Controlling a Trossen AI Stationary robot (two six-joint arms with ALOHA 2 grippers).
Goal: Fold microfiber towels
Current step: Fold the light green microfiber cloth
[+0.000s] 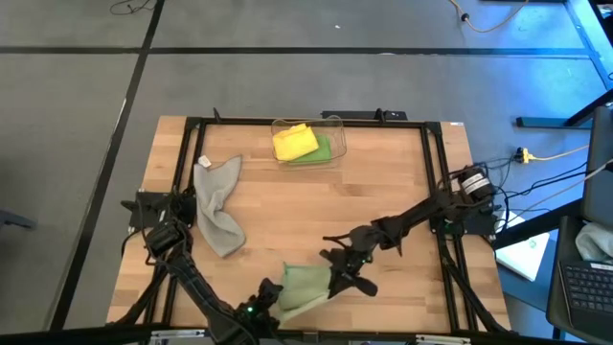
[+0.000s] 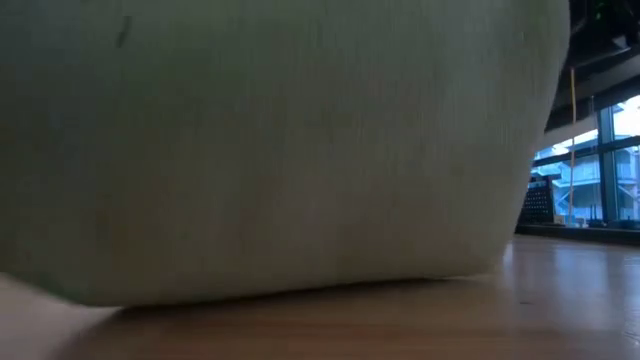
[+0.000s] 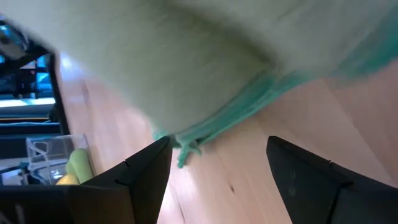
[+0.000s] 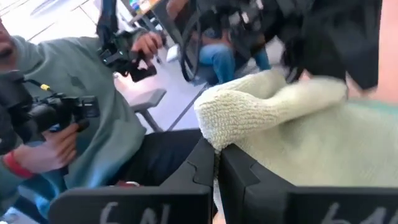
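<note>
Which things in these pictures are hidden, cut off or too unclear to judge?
- Low view: the pale sage green towel fills the frame, hiding the other towels and most of the arms.
- High view: the bright green towel lies mostly under the yellow towel in the clear bin.
- Left wrist view: the sage towel is blurred and cut off by the edge.
- High view: the left gripper is partly covered by the towel.

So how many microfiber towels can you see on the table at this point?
4. The grey towel lies crumpled on the table's left side, the yellow towel and bright green towel sit in the clear plastic bin, and the right end effector grips the pale sage towel.
</note>
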